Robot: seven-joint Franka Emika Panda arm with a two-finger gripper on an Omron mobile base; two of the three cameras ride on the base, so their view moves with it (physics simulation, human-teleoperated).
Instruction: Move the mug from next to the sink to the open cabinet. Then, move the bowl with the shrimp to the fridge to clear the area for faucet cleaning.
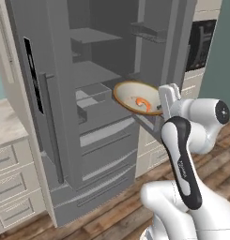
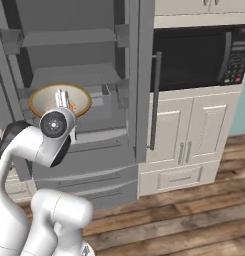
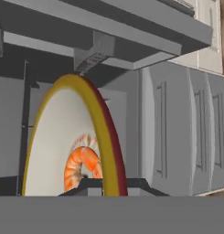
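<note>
Gripper (image 1: 161, 108) fingertips mostly hidden behind the bowl (image 1: 133, 95); jaws pinched on its tan-brown rim. Bowl is wide, shallow, pale inside, only slightly tilted, held in front of the open fridge (image 1: 95, 140) shelves. Curled orange shrimp (image 1: 143, 103) sits inside. Fridge: flat grey metal, door tops cropped.

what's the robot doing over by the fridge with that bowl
The white arm is holding the bowl up in front of the open fridge, its gripper shut on the rim. The shrimp lies inside the bowl, which is held close to level. The bowl hangs in the air by the fridge's middle shelves and is not set down on one yet.
</note>
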